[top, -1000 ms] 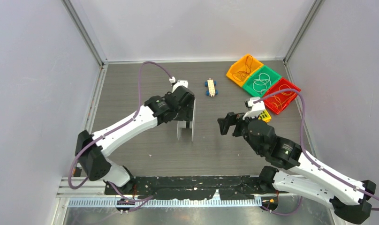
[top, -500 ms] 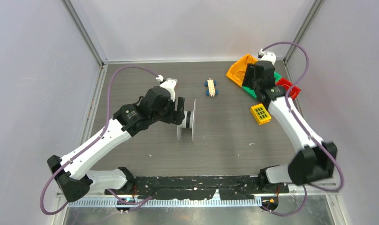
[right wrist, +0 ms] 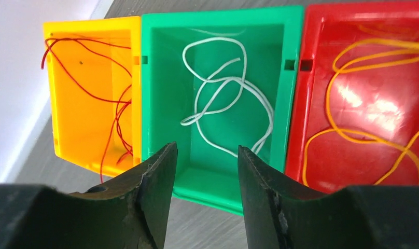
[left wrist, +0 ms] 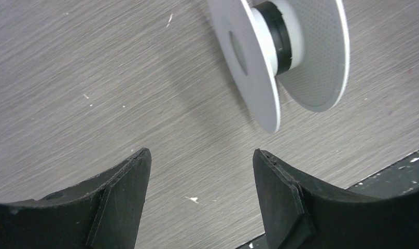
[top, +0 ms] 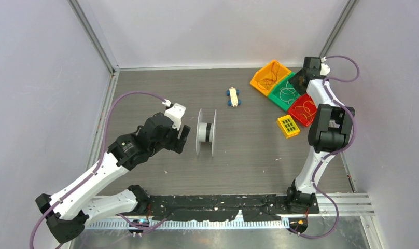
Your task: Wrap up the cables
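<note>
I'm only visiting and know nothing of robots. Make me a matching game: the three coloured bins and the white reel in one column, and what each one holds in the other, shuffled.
Column one
1. orange plastic bin
2. green plastic bin
3. red plastic bin
4. white plastic reel with a black band round its white hub

Column two
A. thin orange wire
B. nothing wound on it
C. thin dark red wire
D. limp white cord

Pairs: 1-C, 2-D, 3-A, 4-B.

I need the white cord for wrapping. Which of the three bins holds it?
The green bin, the middle one, holds the white cord; the orange bin has dark red wire, the red bin orange wire.
</note>
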